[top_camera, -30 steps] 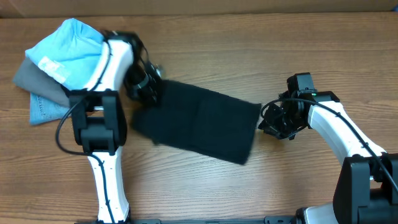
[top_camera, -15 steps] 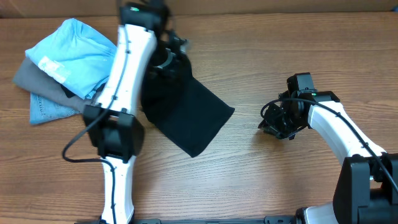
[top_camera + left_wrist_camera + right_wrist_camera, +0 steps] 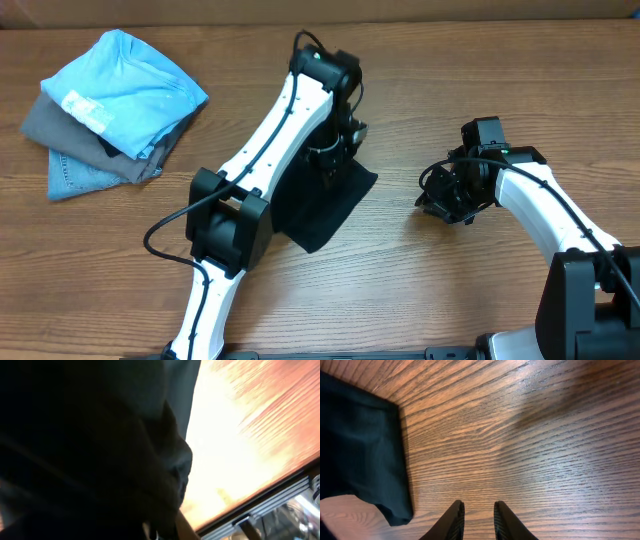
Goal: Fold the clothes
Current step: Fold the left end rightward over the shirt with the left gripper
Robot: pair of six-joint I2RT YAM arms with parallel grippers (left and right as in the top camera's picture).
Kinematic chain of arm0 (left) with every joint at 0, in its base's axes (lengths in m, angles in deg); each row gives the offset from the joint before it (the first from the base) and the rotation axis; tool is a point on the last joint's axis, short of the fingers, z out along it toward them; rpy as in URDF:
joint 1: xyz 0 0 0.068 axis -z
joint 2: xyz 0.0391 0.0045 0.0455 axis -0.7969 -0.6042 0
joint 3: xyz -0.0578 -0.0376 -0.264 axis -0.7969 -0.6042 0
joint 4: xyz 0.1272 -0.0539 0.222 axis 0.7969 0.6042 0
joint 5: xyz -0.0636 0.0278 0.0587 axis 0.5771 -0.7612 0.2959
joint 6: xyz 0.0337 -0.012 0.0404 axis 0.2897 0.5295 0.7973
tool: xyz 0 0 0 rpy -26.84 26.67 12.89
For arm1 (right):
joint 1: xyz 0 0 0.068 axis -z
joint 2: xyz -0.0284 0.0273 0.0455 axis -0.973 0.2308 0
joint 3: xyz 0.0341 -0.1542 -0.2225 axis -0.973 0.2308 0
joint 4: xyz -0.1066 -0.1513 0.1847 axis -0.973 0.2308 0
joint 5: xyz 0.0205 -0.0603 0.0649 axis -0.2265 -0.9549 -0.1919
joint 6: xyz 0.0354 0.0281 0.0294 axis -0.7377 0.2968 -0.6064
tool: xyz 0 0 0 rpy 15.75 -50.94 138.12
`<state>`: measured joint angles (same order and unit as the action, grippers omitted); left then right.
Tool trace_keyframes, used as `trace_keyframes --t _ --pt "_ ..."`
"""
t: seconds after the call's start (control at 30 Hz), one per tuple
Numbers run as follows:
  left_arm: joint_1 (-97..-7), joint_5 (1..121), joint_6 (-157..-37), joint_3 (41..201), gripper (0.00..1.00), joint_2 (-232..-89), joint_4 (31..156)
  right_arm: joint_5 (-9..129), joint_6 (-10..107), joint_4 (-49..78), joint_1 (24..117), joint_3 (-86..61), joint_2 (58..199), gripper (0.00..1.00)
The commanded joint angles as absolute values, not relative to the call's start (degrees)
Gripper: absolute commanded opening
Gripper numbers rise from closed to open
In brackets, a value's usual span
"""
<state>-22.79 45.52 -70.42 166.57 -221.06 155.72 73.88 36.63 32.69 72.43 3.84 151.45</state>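
Overhead, the left gripper [image 3: 336, 152] holds the black T-shirt [image 3: 320, 215]; right gripper [image 3: 477, 506] stands narrow.

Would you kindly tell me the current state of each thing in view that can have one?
Plain black soft-fabric T-shirt: hanging from the left tool, its lower part on the wooden table.
Left tool: at the T-shirt, fabric filling its camera; nearly shut, holding it.
Right tool: slightly open, empty, off the T-shirt.
Light blue printed shirt: loosely folded, top of pile.
Grey garment: beneath it.
Blue denim piece: pile's bottom.
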Motion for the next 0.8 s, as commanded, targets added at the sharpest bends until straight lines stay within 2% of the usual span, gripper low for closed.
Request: trace_keyframes --t 0.0,0.03,0.07,0.2,0.37,0.43,0.5,0.77 --pt "-22.4 45.0 -72.1 163.9 0.22 -220.8 156.2 73.3 36.6 32.3 72.3 3.7 151.0 0.24" --pt "-22.4 45.0 -72.4 163.4 0.27 -220.8 156.2 73.3 36.5 32.2 72.3 3.7 151.0 0.24" --pt "-22.4 45.0 -72.9 163.1 0.36 -220.8 156.1 73.3 36.5 32.1 72.3 3.7 151.0 0.24" --pt "-22.4 45.0 -73.2 162.9 0.42 -220.8 155.7 73.3 36.6 31.9 72.3 3.7 151.0 0.24" --pt "-22.6 44.9 -73.2 163.0 0.41 -220.8 155.7 73.3 36.6 31.9 72.3 3.7 151.0 0.24" --pt "-23.1 44.8 -73.2 163.3 0.33 -220.8 155.9 73.3 36.6 31.9 72.3 3.7 151.0 0.24" --pt "-24.1 44.5 -73.2 163.9 0.31 -220.8 156.2 73.3 36.6 31.9 72.3 3.7 151.0 0.24" --pt "-30.9 41.7 -73.3 170.1 0.33 -219.0 156.2 73.3 36.6 31.8 72.3 3.7 151.0 0.25"
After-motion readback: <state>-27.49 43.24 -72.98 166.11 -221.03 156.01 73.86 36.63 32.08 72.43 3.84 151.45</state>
